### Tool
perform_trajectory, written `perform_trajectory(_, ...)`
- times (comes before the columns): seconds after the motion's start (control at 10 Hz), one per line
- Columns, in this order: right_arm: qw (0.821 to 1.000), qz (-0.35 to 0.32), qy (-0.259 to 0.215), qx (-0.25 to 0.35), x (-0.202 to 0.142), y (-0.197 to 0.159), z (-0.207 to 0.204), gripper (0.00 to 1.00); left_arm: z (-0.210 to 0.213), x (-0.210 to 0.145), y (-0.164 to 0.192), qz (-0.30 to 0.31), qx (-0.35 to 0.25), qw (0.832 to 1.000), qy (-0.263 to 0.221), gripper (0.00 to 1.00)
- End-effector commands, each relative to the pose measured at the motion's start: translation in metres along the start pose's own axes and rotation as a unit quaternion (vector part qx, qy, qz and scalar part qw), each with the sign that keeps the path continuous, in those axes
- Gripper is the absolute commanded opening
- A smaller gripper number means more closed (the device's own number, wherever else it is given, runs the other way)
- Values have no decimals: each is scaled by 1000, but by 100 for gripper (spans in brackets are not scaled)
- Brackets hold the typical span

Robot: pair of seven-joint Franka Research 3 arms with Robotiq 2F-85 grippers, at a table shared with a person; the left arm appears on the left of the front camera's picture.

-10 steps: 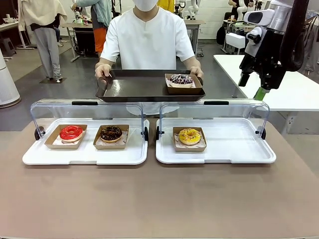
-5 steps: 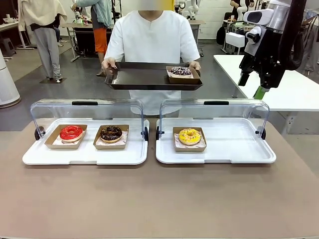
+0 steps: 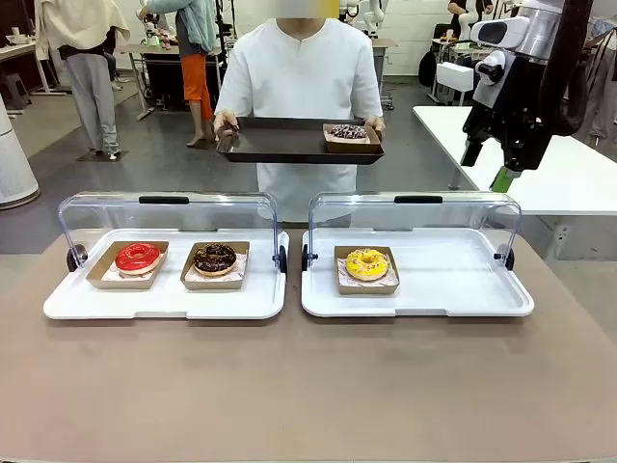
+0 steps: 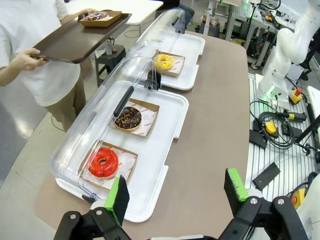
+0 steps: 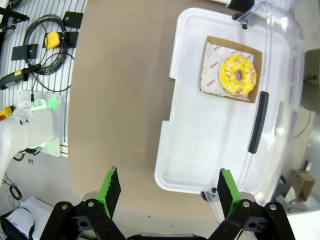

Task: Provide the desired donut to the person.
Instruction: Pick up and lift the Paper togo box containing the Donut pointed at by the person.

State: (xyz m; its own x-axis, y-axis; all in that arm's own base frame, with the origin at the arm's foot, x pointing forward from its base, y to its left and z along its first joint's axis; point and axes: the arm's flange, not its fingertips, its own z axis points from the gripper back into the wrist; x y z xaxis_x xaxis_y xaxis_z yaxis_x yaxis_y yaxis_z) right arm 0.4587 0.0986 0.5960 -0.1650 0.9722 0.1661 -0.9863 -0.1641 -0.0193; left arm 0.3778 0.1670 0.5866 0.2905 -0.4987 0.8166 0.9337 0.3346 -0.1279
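I am holding my right end effector [image 5: 168, 184] high above the table [image 5: 120, 100], fingers spread and empty, its camera looking straight down on the yellow donut [image 5: 237, 75] at upper right. My left end effector [image 4: 177, 187] is hanging spread too (nothing between its pads), taking in the red donut [image 4: 103, 162] and chocolate donut [image 4: 128, 117]. At the front view's top centre, the person [image 3: 301, 68] is holding a brown tray [image 3: 275, 143] carrying the sprinkled donut [image 3: 348, 132].

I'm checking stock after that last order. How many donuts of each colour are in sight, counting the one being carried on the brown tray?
Red donut: 1
Chocolate donut: 1
Yellow donut: 1
Dark sprinkled donut on the brown tray: 1
Total: 4 donuts
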Motion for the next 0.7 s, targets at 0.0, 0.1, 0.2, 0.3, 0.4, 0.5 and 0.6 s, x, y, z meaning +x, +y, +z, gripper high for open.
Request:
perform_trajectory(0.0,1000,-6,1,5,1,-2,2,100,2,1,-1,-3,-2,1000,-7,100)
perform_trajectory(0.1,1000,-6,1,5,1,-2,2,100,2,1,-1,-3,-2,1000,-7,100)
perform_trajectory(0.2,1000,-6,1,5,1,-2,2,100,2,1,-1,-3,-2,1000,-7,100)
perform_trajectory(0.3,1000,0,0,0,0,0,0,100,2,1,-1,-3,-2,1000,-7,100)
perform_trajectory(0.4,997,-23,-63,31,-18,-8,15,100,2,1,-1,-3,-2,1000,-7,100)
perform_trajectory(0.5,995,-46,-91,17,-43,-18,27,100,2,1,-1,-3,-2,1000,-7,100)
perform_trajectory(0.6,989,-72,-130,7,-79,-26,37,100,2,1,-1,-3,-2,1000,-7,100)
